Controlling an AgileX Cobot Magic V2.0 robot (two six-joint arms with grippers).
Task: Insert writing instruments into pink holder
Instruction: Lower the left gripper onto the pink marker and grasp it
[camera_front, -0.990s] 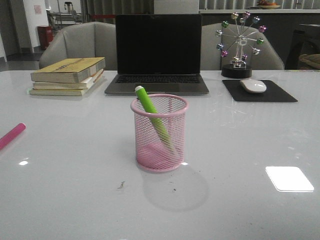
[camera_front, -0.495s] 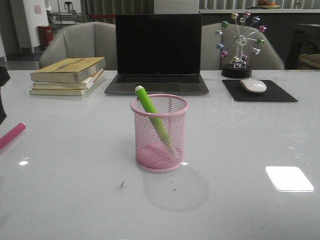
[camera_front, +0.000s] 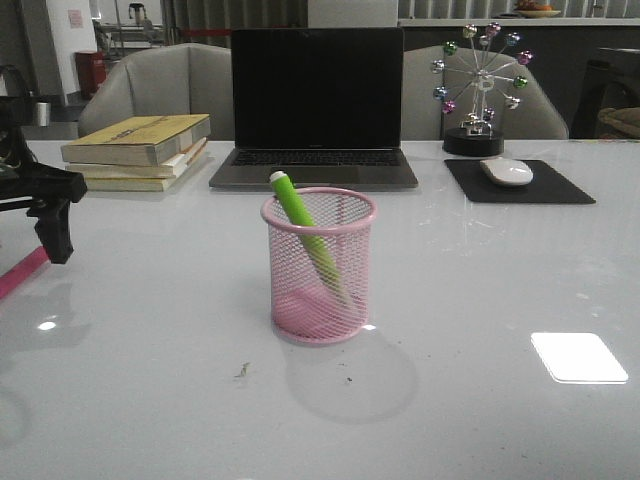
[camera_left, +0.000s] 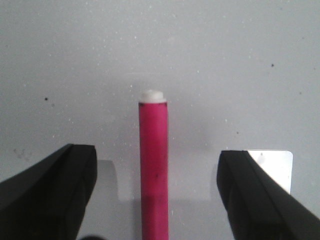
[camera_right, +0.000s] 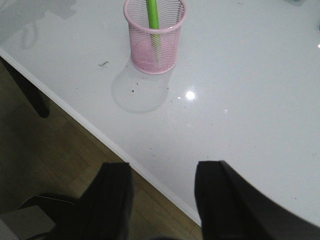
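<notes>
The pink marker (camera_left: 153, 170) lies flat on the table (camera_front: 480, 300) near its left edge; in your front view only part of it shows (camera_front: 22, 273), its long axis running diagonally, the visible end pointing toward the rear right. In the left wrist view its white tip (camera_left: 152, 95) points away from the camera, and its body lies centred between the two fingers (camera_left: 50, 195) without touching either. The left gripper (camera_left: 155, 200) is open, its jaws spread wide on either side of the marker; in the front view it hangs just above the marker at the left edge (camera_front: 55, 215). The green marker (camera_front: 308, 240) stands inside the holder (camera_front: 320, 270), leaning so that its white-tipped upper end rises over the rim toward the rear left while its lower end rests against the base at the front right. The holder stands upright at the table's centre and contains only that marker. The right gripper (camera_right: 162, 200) is open and empty, positioned over the table's near edge, well apart from the holder (camera_right: 154, 47).
</notes>
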